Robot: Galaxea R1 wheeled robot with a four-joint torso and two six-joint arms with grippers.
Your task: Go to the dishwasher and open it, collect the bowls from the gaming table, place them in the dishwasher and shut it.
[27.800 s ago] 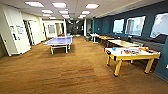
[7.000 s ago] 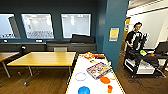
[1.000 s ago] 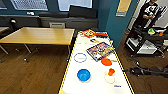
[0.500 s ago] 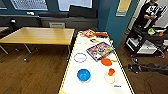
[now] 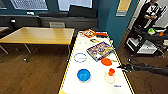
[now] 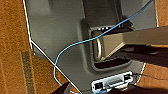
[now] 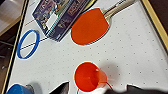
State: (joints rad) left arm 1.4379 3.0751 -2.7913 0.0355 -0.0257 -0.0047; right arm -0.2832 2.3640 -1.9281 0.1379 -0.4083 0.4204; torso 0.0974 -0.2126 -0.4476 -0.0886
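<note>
Reaching in further from the right than half a second ago, the right gripper (image 5: 123, 67) is hanging at the counter's (image 5: 96, 85) edge beside the orange cup (image 5: 111, 72); whether its jaws are parted I cannot tell. Nearer the robot the blue bowl (image 5: 83, 75) is sitting; the blue ring (image 5: 80, 57) is lying beyond it, the orange paddle (image 7: 90, 26) alongside.

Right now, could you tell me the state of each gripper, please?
Left gripper: cannot be told.
Right gripper: beside the orange cup, fingers' state cannot be told.
</note>
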